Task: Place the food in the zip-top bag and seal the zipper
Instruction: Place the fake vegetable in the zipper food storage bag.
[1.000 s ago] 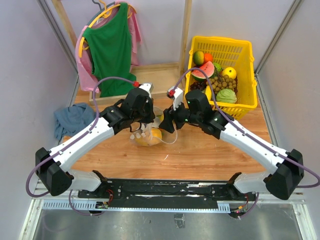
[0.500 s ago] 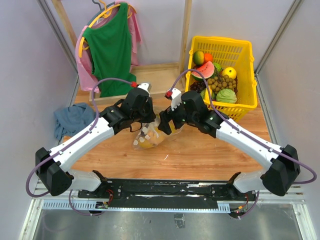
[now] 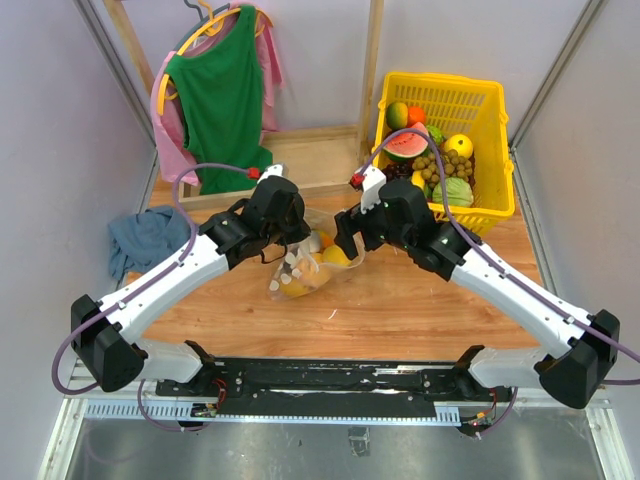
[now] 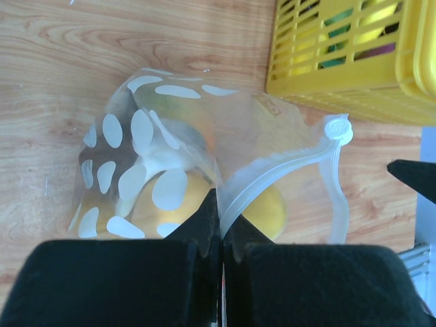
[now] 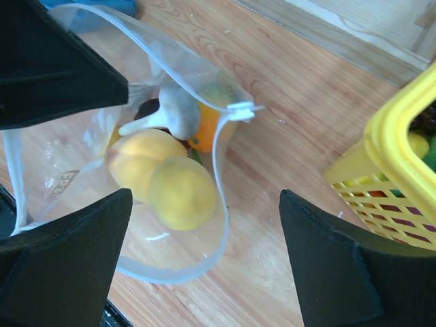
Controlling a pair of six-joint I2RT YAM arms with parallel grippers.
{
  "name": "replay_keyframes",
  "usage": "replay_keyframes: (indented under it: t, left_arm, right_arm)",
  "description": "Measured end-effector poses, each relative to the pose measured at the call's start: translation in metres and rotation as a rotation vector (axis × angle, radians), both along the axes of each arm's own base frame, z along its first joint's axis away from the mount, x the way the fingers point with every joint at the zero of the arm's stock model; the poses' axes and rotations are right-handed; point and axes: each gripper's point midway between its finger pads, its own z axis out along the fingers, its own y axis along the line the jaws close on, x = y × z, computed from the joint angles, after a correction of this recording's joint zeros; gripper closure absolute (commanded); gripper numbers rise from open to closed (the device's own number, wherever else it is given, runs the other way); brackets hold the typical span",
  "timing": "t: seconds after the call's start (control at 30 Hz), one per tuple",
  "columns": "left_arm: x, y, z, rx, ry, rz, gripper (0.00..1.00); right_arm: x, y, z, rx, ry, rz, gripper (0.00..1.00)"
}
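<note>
The zip-top bag (image 3: 303, 268) lies on the wooden table (image 3: 400, 310) just left of the middle of the overhead view, between the two arms' heads. The left gripper (image 3: 297, 238) sits at the bag's upper left. In its wrist view its fingers (image 4: 204, 221) are pressed together on the mouth edge of the bag, where the zipper (image 4: 286, 165) strip begins. The right gripper (image 3: 347, 238) hangs at the bag's upper right with its fingers (image 5: 82, 245) spread wide. They stand either side of the open mouth and hold nothing.

A yellow basket (image 3: 497, 100) stands close by at the upper right, holding a watermelon slice (image 3: 405, 145), grapes (image 3: 440, 165) and other toy fruit. In the left wrist view its near wall stands just past the bag's top corner. A blue cloth (image 3: 145, 240) lies well apart at the left edge of the table. A green shirt (image 3: 220, 100) hangs at the upper left, over something pink.

The bag is clear film with white dots, crumpled and bulging. Its mouth gapes in a loop, with the white slider (image 5: 242, 109) on the far rim. Inside lie two yellow round fruits (image 5: 180, 194), an orange one (image 5: 206, 129) and a pale bulb-shaped piece (image 5: 176, 109).
</note>
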Motion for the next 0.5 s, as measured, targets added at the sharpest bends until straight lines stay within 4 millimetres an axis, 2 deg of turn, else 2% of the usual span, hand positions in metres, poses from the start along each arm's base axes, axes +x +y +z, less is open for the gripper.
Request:
replay_keyframes:
  t: [0.2,0.5]
  left_arm:
    - [0.005,0.007,0.004,-0.030,0.007,0.100,1.00]
    - [0.007,0.007,0.019,-0.094,-0.026,0.165,1.00]
  right_arm:
    - [0.016,-0.022,0.013,-0.037,-0.005,-0.078,0.09]
    - [0.051,-0.080,0.039,-0.049,-0.006,-0.266,0.07]
